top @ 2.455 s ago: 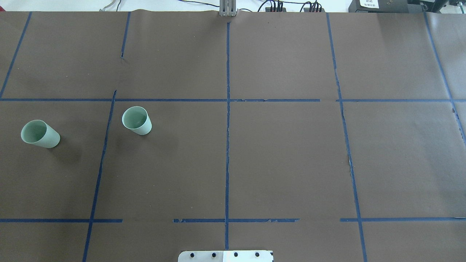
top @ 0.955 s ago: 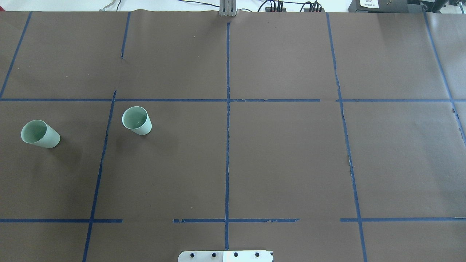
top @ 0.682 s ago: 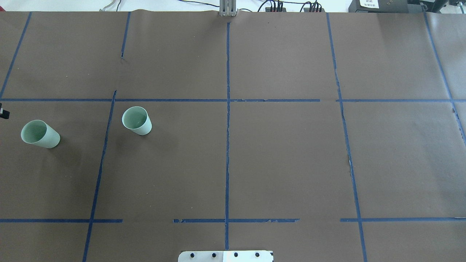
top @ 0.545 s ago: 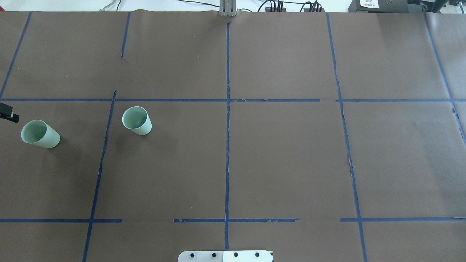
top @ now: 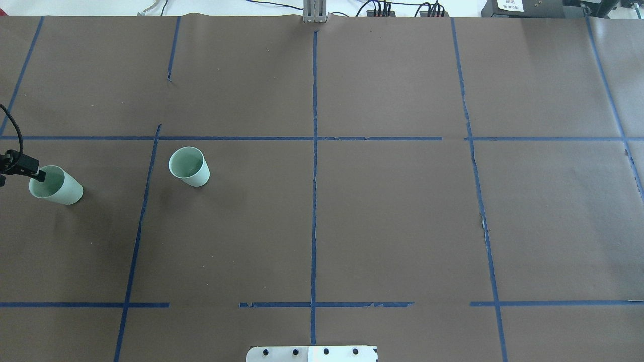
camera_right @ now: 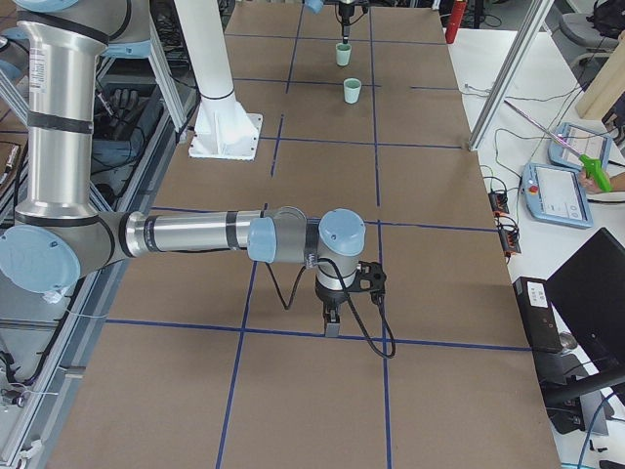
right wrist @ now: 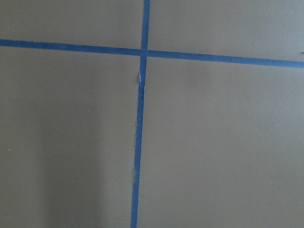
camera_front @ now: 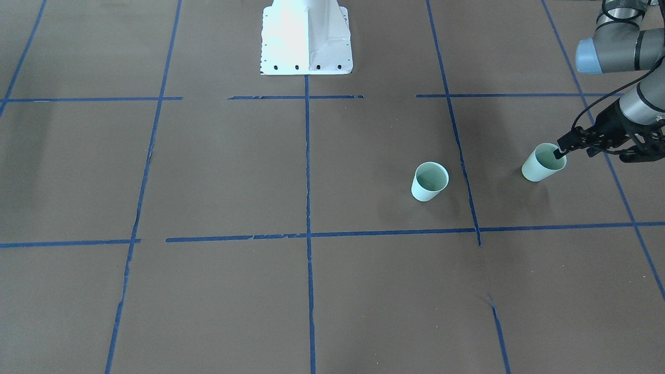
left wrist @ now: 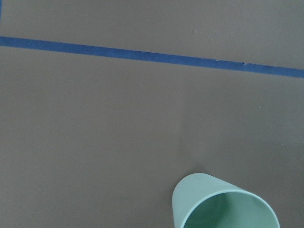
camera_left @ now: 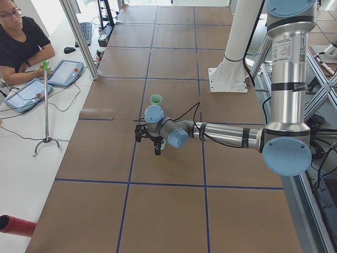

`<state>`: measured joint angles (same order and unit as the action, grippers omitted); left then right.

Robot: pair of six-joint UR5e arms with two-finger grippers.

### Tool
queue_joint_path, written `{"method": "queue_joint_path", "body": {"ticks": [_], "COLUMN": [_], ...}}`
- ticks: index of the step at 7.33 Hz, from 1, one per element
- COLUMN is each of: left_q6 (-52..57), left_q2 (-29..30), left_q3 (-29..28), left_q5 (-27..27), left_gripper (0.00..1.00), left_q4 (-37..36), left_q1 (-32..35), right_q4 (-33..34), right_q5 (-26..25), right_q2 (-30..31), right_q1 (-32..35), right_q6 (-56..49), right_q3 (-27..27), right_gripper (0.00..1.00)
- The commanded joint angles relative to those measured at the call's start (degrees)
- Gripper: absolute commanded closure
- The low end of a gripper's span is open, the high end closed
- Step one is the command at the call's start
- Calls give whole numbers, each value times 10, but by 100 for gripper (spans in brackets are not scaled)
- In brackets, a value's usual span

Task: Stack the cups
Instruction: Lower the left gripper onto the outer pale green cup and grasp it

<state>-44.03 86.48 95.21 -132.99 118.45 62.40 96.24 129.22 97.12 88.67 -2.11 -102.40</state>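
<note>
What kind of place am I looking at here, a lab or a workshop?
Most likely a robotics lab: the left arm and right arm reach over a table gridded in blue tape, and an operator sits by control tablets.

Two cups stand upright on the tabletop, both in the robot's left half and well apart from each other. The outer cup sits near the left edge. The inner cup stands to its right, slightly farther from the robot, across a tape line. The left gripper hangs beside the outer cup, one of its fingers at the cup's mouth. The robot's base sits at the middle of the near edge.
</note>
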Motion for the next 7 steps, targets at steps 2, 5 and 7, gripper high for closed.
{"method": "queue_joint_path", "body": {"ticks": [2, 5, 7], "left_q6": [-1, -7, -30], "left_q2": [9, 11, 12], "left_q3": [-18, -17, 3], "left_q5": [1, -3, -17], "left_gripper": [16, 100, 100], "left_q4": [0, 0, -2], "left_q1": [-18, -19, -18], "right_q4": [0, 0, 0], "right_q5": [1, 0, 1], "right_q2": [0, 0, 0], "right_q1": [0, 0, 0], "right_q6": [0, 0, 0], "right_q3": [-1, 0, -1], "right_gripper": [0, 0, 0]}}
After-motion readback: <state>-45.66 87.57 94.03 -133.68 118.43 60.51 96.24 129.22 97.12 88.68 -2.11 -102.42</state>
